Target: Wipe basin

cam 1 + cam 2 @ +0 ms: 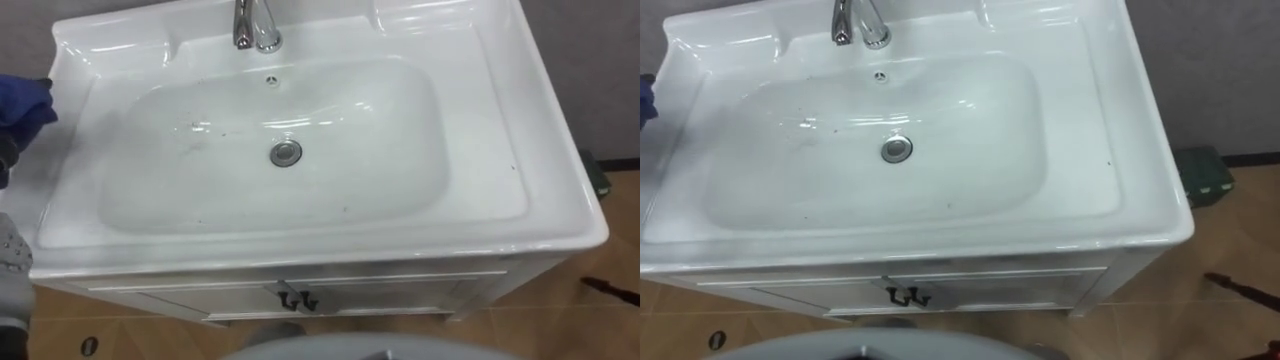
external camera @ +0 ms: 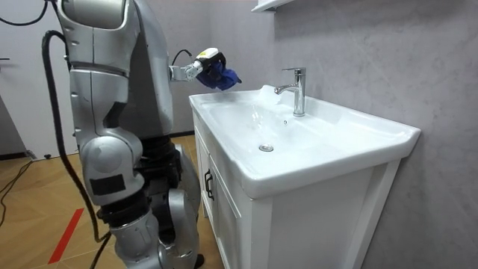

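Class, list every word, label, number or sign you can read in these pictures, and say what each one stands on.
None: no text can be read anywhere.
The basin, tap, cabinet doors and the blue cloth held in the left hand show no print.
The dark green thing on the floor is too small to tell whether it carries any.

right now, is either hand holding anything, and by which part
The left hand grips a blue cloth by its bunched upper end; the rest hangs loose near the left rim of the basin.
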